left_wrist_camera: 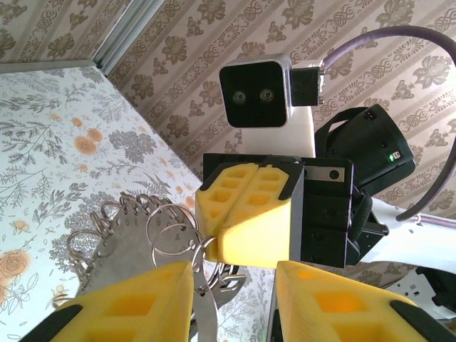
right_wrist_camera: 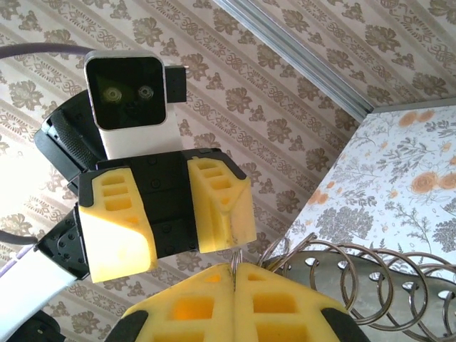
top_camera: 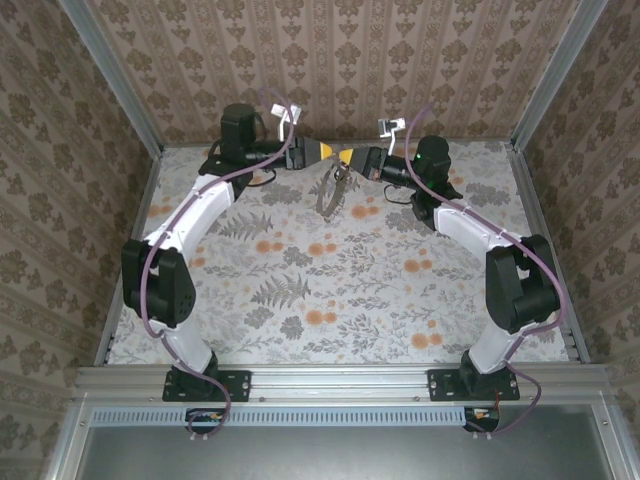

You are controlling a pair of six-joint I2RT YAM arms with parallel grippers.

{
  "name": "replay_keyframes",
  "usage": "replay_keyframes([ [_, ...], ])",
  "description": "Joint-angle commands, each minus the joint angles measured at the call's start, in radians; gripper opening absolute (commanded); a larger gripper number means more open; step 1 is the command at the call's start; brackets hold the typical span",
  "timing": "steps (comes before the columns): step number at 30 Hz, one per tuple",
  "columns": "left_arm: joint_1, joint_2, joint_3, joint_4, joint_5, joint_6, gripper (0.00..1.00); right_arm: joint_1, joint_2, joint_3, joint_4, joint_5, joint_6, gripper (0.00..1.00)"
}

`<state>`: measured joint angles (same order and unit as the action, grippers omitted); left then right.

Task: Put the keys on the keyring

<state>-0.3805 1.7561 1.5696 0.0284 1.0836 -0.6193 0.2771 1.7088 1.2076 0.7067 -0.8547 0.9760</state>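
Note:
The keyring (top_camera: 332, 190), a grey metal piece rimmed with several wire loops, hangs above the table at the back middle. My right gripper (top_camera: 350, 160) is shut on one thin loop at its top (right_wrist_camera: 234, 262). In the left wrist view those shut yellow tips (left_wrist_camera: 219, 239) pinch the loop (left_wrist_camera: 203, 249), and the looped rim (left_wrist_camera: 121, 231) spreads to the left. A flat silver key blade (left_wrist_camera: 205, 306) hangs from the loop against the inner face of my left finger (left_wrist_camera: 128, 299). My left gripper (left_wrist_camera: 235, 299) faces the right one, open, fingers either side of its tips (right_wrist_camera: 173, 249).
Both arms meet nose to nose near the back wall (top_camera: 330, 60). The floral table (top_camera: 330, 280) lies below them. Aluminium posts stand at the back corners (top_camera: 110, 70), and purple cables (top_camera: 155, 260) run along the arms.

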Motion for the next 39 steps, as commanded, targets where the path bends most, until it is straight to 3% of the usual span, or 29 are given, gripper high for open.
replay_keyframes([
  [1,-0.010,0.016,0.048,-0.023,0.034,0.039,0.36,-0.006,0.009,0.043,0.081,-0.029,0.028,0.00],
  [18,-0.025,0.033,0.063,-0.044,0.030,0.070,0.34,-0.005,0.015,0.048,0.103,-0.029,0.049,0.00],
  [32,-0.038,0.025,0.050,-0.023,0.041,0.072,0.21,-0.005,0.022,0.043,0.102,-0.025,0.049,0.00],
  [39,-0.050,0.027,0.045,0.022,0.050,0.046,0.10,-0.006,0.025,0.046,0.102,-0.030,0.052,0.00],
])
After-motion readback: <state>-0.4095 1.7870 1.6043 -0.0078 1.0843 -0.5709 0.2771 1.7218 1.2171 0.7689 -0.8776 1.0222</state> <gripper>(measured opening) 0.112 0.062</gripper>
